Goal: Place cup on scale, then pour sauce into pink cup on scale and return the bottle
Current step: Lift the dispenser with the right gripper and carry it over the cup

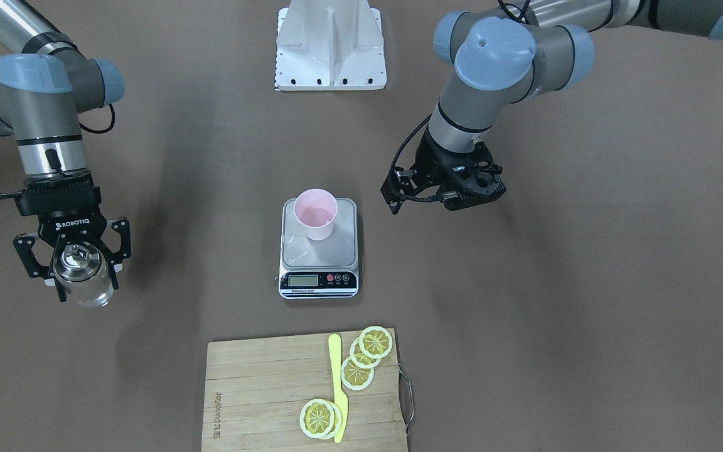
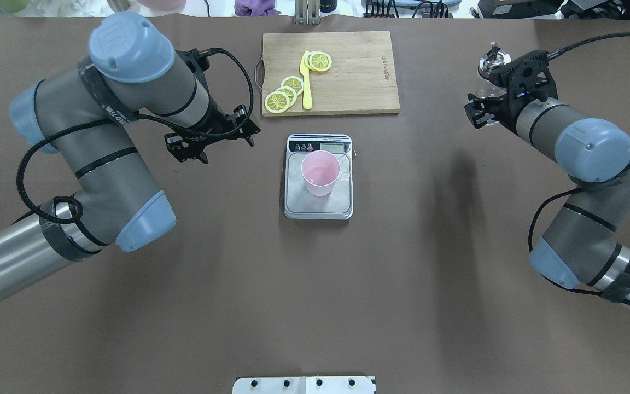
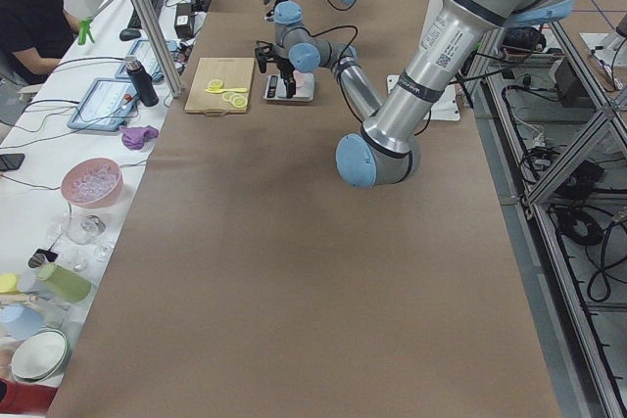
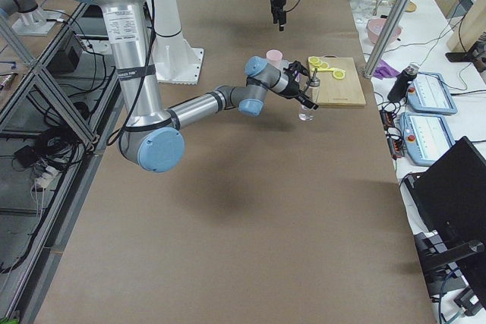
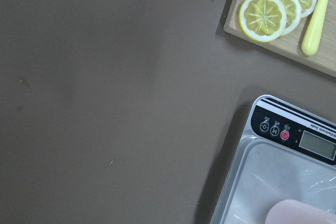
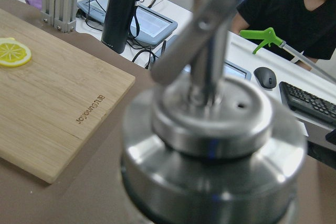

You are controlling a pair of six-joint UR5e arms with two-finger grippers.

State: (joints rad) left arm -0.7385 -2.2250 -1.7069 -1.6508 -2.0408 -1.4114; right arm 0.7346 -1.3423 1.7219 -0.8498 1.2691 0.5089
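Note:
The pale pink cup (image 1: pixel 315 213) stands upright on the far half of the scale's steel plate (image 1: pixel 336 248), also seen from overhead (image 2: pixel 320 172). I cannot make out the clear sauce. My right gripper (image 1: pixel 85 282) is far out to the side, its fingers against both sides of the clear glass bottle (image 1: pixel 82 273). The bottle is upright, and its silver spout cap (image 6: pixel 210 145) fills the right wrist view. My left gripper (image 2: pixel 227 148) is open and empty, beside the scale (image 2: pixel 320 210) and apart from it. The left wrist view shows the scale's corner (image 5: pixel 294 135) and the cup's rim (image 5: pixel 299 212).
A bamboo cutting board (image 2: pixel 348 71) with lemon slices (image 2: pixel 285 93) and a yellow knife (image 2: pixel 305 87) lies beyond the scale. The robot's white base plate (image 1: pixel 330 56) is on the near side. Operators' desks with tablets and a dark flask (image 6: pixel 119 14) run along the far table edge.

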